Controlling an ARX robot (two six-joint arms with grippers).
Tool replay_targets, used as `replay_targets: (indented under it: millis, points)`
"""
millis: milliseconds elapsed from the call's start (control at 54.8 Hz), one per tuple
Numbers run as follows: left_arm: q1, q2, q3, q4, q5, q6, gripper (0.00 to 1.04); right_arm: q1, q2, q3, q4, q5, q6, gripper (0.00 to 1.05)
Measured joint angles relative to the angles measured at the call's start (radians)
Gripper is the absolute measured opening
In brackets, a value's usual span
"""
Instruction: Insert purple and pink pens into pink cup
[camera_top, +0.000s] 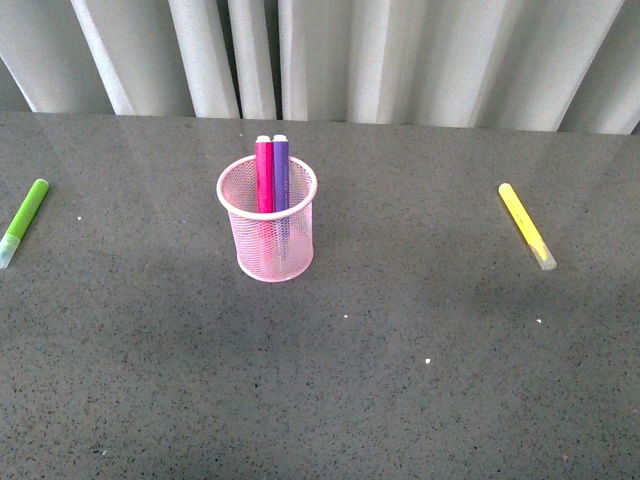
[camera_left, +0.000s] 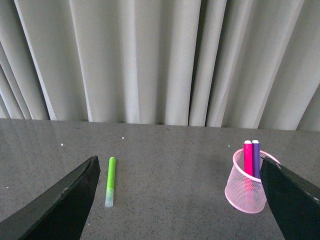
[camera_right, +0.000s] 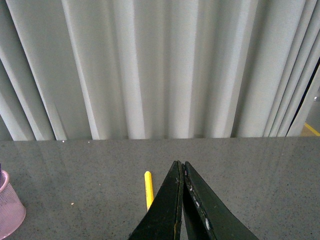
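The pink mesh cup (camera_top: 268, 232) stands upright on the dark table, left of centre in the front view. The pink pen (camera_top: 264, 175) and the purple pen (camera_top: 281, 173) stand side by side inside it, their tops above the rim. The left wrist view shows the cup (camera_left: 244, 187) with both pens (camera_left: 251, 157) in it. My left gripper (camera_left: 182, 172) is open and empty, well back from the cup. My right gripper (camera_right: 180, 164) is shut and empty; the cup's edge (camera_right: 9, 207) shows far to one side. Neither arm shows in the front view.
A lime-green marker (camera_top: 24, 220) lies at the table's left edge, also in the left wrist view (camera_left: 110, 181). A yellow marker (camera_top: 526, 225) lies at the right, also in the right wrist view (camera_right: 148, 189). Pleated curtains (camera_top: 330, 55) back the table.
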Motion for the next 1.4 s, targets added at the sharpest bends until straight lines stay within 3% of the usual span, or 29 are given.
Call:
replay_targets:
  millis: [949, 1076, 1405]
  points:
    - [0.0, 0.0, 0.0, 0.0, 0.0, 0.0, 0.98, 0.0, -0.34, 0.0, -0.33, 0.0, 0.0, 0.03]
    - [0.0, 0.0, 0.0, 0.0, 0.0, 0.0, 0.98, 0.0, -0.481, 0.0, -0.499, 0.001, 0.001, 0.03]
    - [0.0, 0.0, 0.0, 0.0, 0.0, 0.0, 0.98, 0.0, -0.508, 0.0, -0.504, 0.0, 0.0, 0.04]
